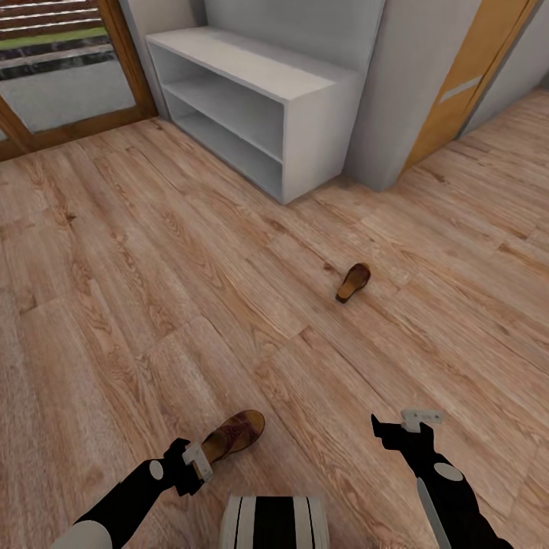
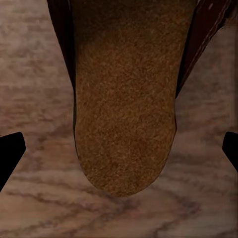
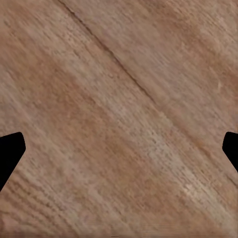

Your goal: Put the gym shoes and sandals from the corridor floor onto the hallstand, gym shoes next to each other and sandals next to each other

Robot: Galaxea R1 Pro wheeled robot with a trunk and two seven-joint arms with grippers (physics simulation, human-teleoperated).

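Two dark brown sandals lie on the wood-grain corridor floor (image 1: 137, 305), well apart from each other. The nearer sandal (image 1: 235, 433) rests just in front of the robot's trunk, its toe pointing away and to the right, its tan insole showing. The left end effector (image 1: 200, 461) sits right at its heel end. Seen from the left wrist, the sandal's tan insole (image 2: 124, 99) runs between the two dark fingertips (image 2: 10, 153), which stand wide apart at either edge with floor showing between each tip and the sandal, so the jaws are spread and hold nothing.

The farther sandal (image 1: 353, 281) lies alone on the planks out ahead and to the right, between the robot and the corner of a low white shelf unit (image 1: 305, 137) with two open shelves. That unit stands against the wall, beside a glazed door with a wooden frame (image 1: 122, 61).

The right end effector (image 1: 404, 423) hangs over bare floor on the right. From its wrist, its two fingertips (image 3: 10, 153) are likewise spread wide over plain planks (image 3: 119, 119), gripping nothing.
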